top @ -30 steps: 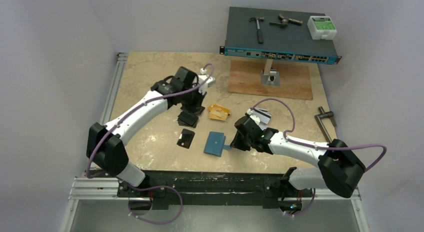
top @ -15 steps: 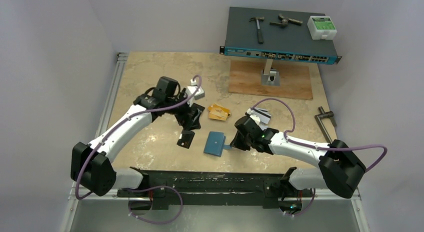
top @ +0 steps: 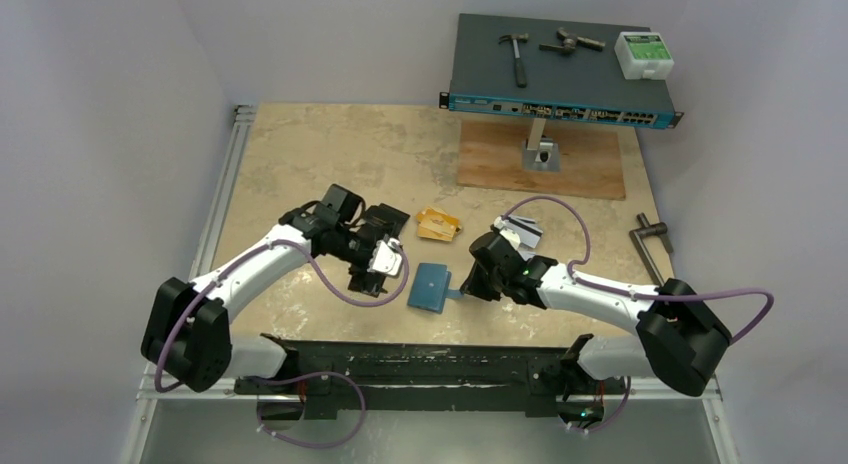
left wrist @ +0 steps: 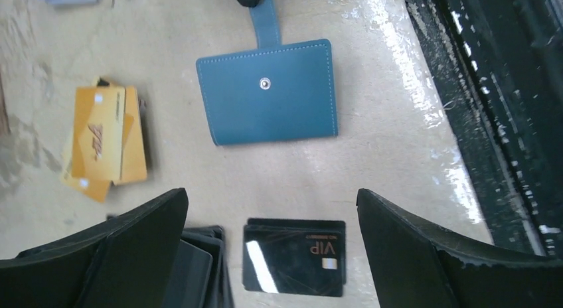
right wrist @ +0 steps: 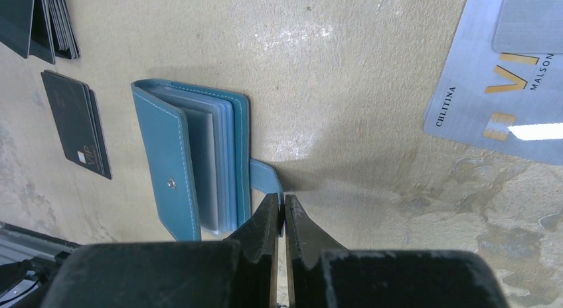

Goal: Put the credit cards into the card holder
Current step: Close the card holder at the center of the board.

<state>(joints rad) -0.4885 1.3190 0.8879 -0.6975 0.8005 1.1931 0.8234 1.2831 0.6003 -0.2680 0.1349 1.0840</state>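
The teal card holder [top: 432, 287] lies partly open on the table between the arms. My right gripper [right wrist: 279, 203] is shut on its snap tab [right wrist: 267, 178], low at the table. My left gripper [left wrist: 271, 195] hangs open over a small stack of glossy black VIP cards [left wrist: 294, 265], which lies flat between its fingers, untouched. A stack of black cards [left wrist: 199, 268] lies partly behind its left finger. Orange-gold cards [top: 438, 224] lie beyond the card holder. Silver-white cards [right wrist: 504, 89] rest to the right of my right gripper.
A blue network switch [top: 560, 74] on a stand carries two hammers and a white-and-green box at the back, over a wooden board [top: 540, 159]. A metal handle [top: 652, 234] lies at the right edge. The dark rail [left wrist: 504, 89] runs along the table's near edge.
My left arm has swung from the black stack toward the near edge and its gripper has opened; it now hovers over the small stack of black VIP cards. The right arm has stayed put.
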